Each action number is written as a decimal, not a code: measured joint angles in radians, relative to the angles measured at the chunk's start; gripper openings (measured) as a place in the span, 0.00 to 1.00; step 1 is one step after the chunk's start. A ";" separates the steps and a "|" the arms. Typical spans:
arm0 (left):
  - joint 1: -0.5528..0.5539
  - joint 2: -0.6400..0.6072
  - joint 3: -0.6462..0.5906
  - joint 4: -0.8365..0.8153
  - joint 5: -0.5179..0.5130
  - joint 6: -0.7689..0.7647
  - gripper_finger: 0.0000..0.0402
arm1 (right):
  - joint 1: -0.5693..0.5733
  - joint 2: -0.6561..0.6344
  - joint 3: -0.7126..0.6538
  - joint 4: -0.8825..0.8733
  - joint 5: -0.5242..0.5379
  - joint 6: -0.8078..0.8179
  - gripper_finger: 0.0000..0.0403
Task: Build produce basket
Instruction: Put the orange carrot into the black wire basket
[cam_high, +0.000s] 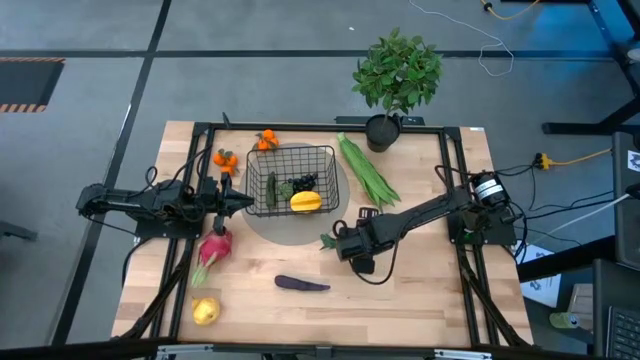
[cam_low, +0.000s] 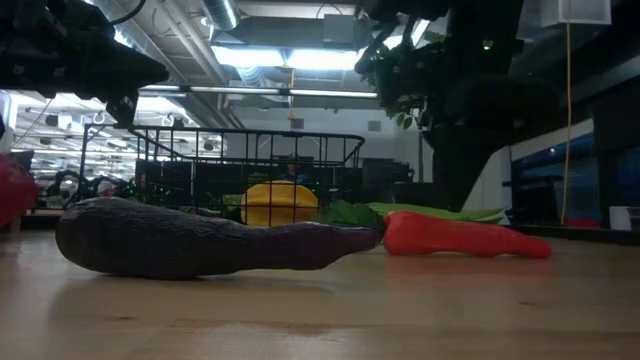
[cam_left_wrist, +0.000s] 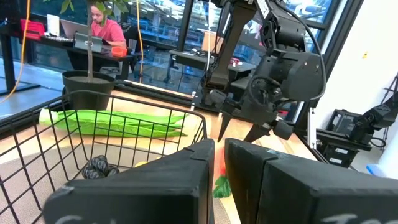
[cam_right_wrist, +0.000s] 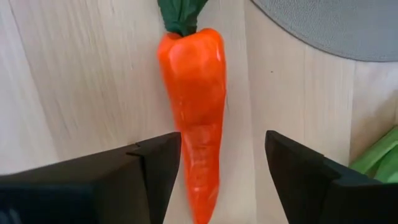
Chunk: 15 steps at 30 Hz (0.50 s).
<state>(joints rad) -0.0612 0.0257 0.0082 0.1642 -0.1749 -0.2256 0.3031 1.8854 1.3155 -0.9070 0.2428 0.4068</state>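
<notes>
The basket (cam_high: 292, 178) stands on a grey round mat (cam_high: 300, 228) at the upper middle of the high view, holding a yellow fruit (cam_high: 306, 201), a green cucumber (cam_high: 271, 189) and what look like dark grapes (cam_high: 302, 183), though they are small there. The left end effector (cam_high: 243, 201) hangs at the basket's left rim, fingers clenched together with nothing between them. The right end effector (cam_right_wrist: 222, 167) sits just right of centre in the high view, below the mat's edge; in its wrist view the fingers (cam_right_wrist: 155, 165) stand spread on either side of the orange carrot (cam_right_wrist: 194, 106), which lies flat on the worktop (cam_high: 420, 290), not gripped. Long green pods (cam_high: 366, 169) lie right of the basket, beside a potted plant (cam_high: 396, 75). Small oranges (cam_high: 267, 139) sit above the basket's upper left corner and more (cam_high: 225, 159) to its left. A pink dragon fruit (cam_high: 214, 247) lies lower left, a yellow fruit (cam_high: 206, 311) below it, and a purple eggplant (cam_high: 301, 284) at lower centre
</notes>
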 joint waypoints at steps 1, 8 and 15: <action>0.000 0.000 0.000 0.000 0.000 0.000 0.07 | 0.000 0.000 0.000 0.002 0.000 0.000 0.55; 0.000 0.000 0.000 0.000 0.000 0.000 0.07 | -0.018 0.002 -0.057 0.094 -0.030 -0.024 0.55; 0.000 0.000 0.000 0.000 0.000 0.000 0.07 | -0.041 0.003 -0.118 0.143 -0.060 -0.023 0.55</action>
<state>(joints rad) -0.0612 0.0261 0.0082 0.1646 -0.1749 -0.2256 0.2618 1.8889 1.1971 -0.7639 0.1830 0.3836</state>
